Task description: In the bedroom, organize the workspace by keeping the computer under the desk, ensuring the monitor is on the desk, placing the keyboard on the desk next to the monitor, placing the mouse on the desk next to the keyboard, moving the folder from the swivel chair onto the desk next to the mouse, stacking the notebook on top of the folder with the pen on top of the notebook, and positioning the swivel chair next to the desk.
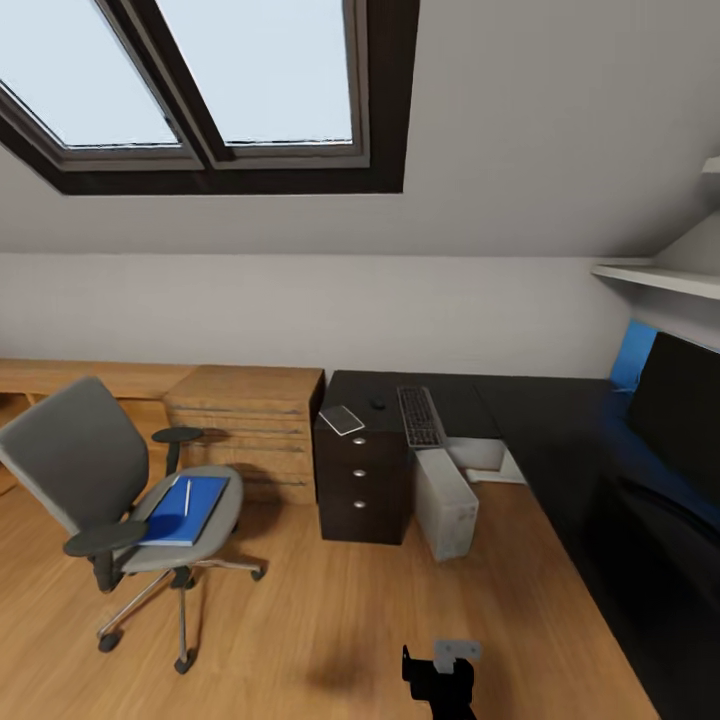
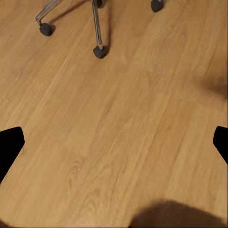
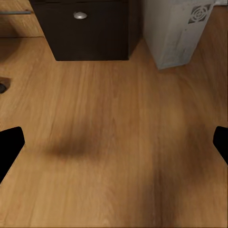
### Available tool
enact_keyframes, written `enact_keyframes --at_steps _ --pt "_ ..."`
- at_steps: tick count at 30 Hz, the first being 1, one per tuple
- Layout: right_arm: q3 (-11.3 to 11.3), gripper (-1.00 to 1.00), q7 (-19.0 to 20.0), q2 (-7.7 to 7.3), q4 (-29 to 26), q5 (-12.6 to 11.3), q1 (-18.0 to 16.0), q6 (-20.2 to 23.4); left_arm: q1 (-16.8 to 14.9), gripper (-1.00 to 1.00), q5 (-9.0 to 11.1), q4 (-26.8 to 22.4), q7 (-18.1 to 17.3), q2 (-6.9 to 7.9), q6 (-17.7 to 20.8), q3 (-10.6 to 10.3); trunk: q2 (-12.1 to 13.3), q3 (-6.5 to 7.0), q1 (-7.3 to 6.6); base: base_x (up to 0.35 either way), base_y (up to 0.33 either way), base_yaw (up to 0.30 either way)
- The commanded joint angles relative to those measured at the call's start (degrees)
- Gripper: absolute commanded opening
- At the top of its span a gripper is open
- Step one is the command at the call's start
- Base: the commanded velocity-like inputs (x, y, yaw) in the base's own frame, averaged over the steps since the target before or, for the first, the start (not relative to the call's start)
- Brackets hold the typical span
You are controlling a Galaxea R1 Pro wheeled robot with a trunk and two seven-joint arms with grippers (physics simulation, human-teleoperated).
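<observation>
The chair (image 1: 120,500) stands on the wood floor (image 1: 330,610), well apart from the dark desk (image 1: 450,400), with a blue folder (image 1: 185,510) on its seat and a pen (image 1: 187,496) lying on top. A wooden dresser (image 1: 245,420) sits between chair and desk. On the desk lie the keyboard (image 1: 421,416), mouse (image 1: 377,403) and a white notebook (image 1: 342,420) above the drawers (image 1: 362,485). The computer (image 1: 446,502) stands on the floor beside them. The monitor (image 1: 680,410) is at far right. Both claws hang spread over bare floor, the left one (image 2: 114,142) near the chair's casters (image 2: 99,51), the right one (image 3: 114,142) facing the drawers and computer.
</observation>
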Motion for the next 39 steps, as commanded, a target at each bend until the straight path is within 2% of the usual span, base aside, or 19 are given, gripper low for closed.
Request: enact_keyframes --at_steps 1,14,21,31,33,34,39 --pt "0.49 1.0 -0.36 0.02 0.04 -0.19 -0.02 -0.43 -0.04 1.0 0.23 -0.06 0.42 0.05 -0.08 -0.49 -0.05 -0.08 0.04 0.319 0.15 0.0" --pt "0.55 1.0 -0.36 0.02 0.04 -0.24 0.3 -0.76 -0.04 1.0 0.18 -0.06 0.42 0.05 -0.08 -0.58 -0.05 -0.08 0.04 0.325 0.039 0.0" --pt "0.49 1.0 -0.36 0.02 0.04 -0.29 0.3 -0.76 -0.04 1.0 0.14 -0.06 0.47 0.04 -0.17 -0.58 -0.05 -0.08 0.04 0.281 0.0 -0.219" --pt "0.42 1.0 -0.36 0.02 0.04 -0.41 0.3 -0.76 -0.04 1.0 0.06 -0.73 0.48 -0.57 -0.88 -0.49 -0.05 -0.08 0.04 0.041 0.0 -0.279" --pt "0.42 1.0 -0.36 0.02 0.02 -0.43 0.3 -0.76 -0.04 1.0 0.06 -2.09 0.47 -0.8 -0.99 -0.39 -0.05 -0.07 0.04 0.003 0.0 -0.269" --pt "0.49 1.0 -0.36 0.02 0.0 -0.45 0.3 -0.78 -0.04 1.0 0.07 -3.73 0.49 -0.85 -0.98 -0.23 -0.45 -0.24 0.26 0.001 0.0 -0.109" --pt "0.59 1.0 -0.36 0.02 -0.63 -0.43 0.3 -0.87 -0.04 1.0 0.31 -5.58 0.52 -0.79 -0.49 0.01 -2.46 -1.13 1.36 0.0 0.0 -0.048"
